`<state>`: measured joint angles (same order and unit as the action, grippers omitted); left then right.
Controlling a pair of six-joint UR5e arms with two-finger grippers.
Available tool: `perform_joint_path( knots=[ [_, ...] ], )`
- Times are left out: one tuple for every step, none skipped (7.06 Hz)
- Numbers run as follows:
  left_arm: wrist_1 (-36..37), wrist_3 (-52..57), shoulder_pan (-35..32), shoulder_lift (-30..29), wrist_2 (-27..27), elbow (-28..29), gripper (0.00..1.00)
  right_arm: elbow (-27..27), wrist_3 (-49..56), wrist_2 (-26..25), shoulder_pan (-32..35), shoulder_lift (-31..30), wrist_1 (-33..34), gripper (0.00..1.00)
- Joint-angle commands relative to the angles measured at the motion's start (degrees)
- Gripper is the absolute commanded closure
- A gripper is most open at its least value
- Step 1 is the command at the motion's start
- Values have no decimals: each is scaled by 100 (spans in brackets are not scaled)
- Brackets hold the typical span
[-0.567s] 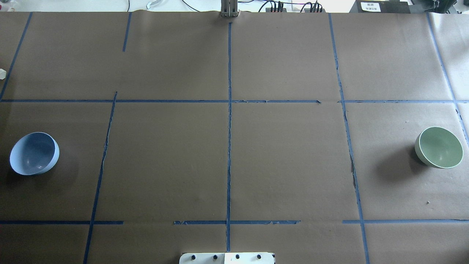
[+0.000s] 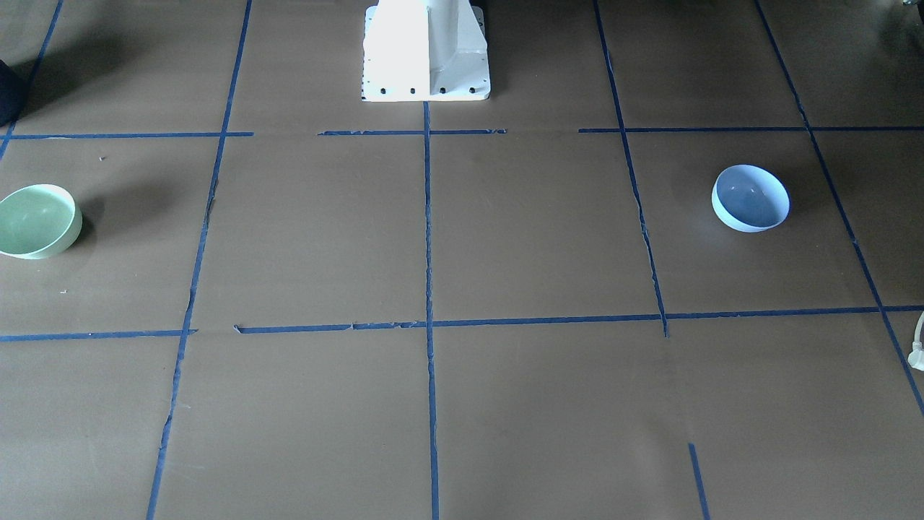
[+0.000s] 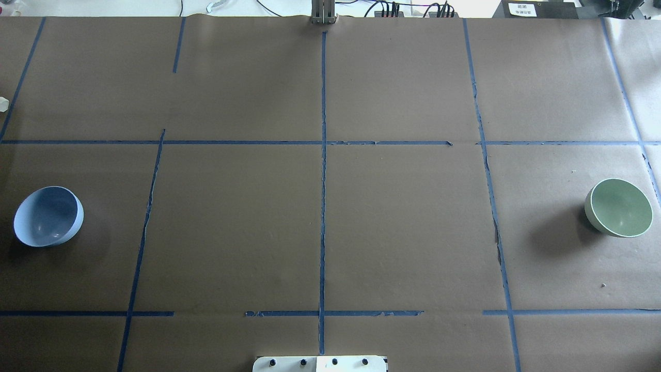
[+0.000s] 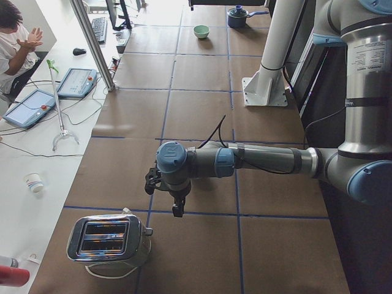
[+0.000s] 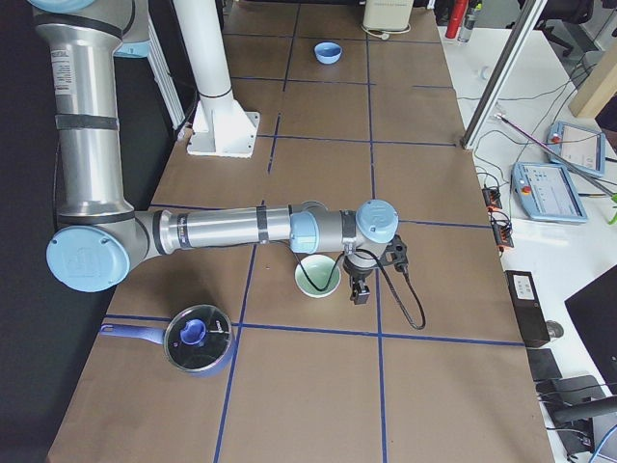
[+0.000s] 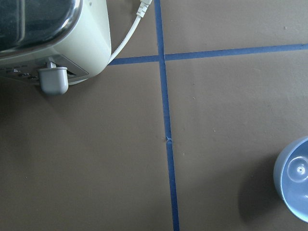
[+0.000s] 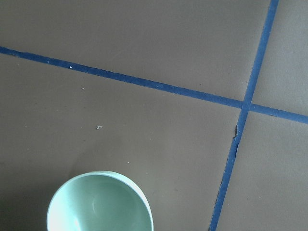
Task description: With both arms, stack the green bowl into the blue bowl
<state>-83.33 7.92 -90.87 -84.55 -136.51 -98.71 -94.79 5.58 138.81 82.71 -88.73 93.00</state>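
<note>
The green bowl (image 3: 619, 207) stands upright at the table's right end; it also shows in the front view (image 2: 36, 220) and the right wrist view (image 7: 98, 202). The blue bowl (image 3: 48, 216) stands upright at the left end, also in the front view (image 2: 751, 198) and at the left wrist view's edge (image 6: 293, 178). The two bowls are far apart. My right gripper (image 5: 359, 292) hangs just beside the green bowl (image 5: 317, 277), on the operators' side. My left gripper (image 4: 177, 211) points down near the toaster. Both show only in side views; I cannot tell whether they are open or shut.
A chrome toaster (image 4: 110, 240) with a white cord stands at the left end, also in the left wrist view (image 6: 43, 38). A blue lidded pot (image 5: 198, 340) sits at the right end. The white pedestal (image 2: 426, 50) stands mid-table. An operator (image 4: 15, 37) sits beside the table.
</note>
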Motion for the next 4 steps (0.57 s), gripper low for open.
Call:
perform_joint_path(
  knots=[
    [-43, -36, 25, -44, -34, 97, 0, 5, -39, 154, 0, 31, -2, 0],
    [-78, -10, 25, -44, -60, 176, 0, 57, -31, 181, -53, 127, -19, 0],
    [-226, 25, 34, -1, -34, 159, 0, 22, -22, 129, -70, 128, -37, 0],
    [-376, 17, 16, 252, -60, 168, 0, -126, -13, 137, -71, 50, -45, 0]
  ],
)
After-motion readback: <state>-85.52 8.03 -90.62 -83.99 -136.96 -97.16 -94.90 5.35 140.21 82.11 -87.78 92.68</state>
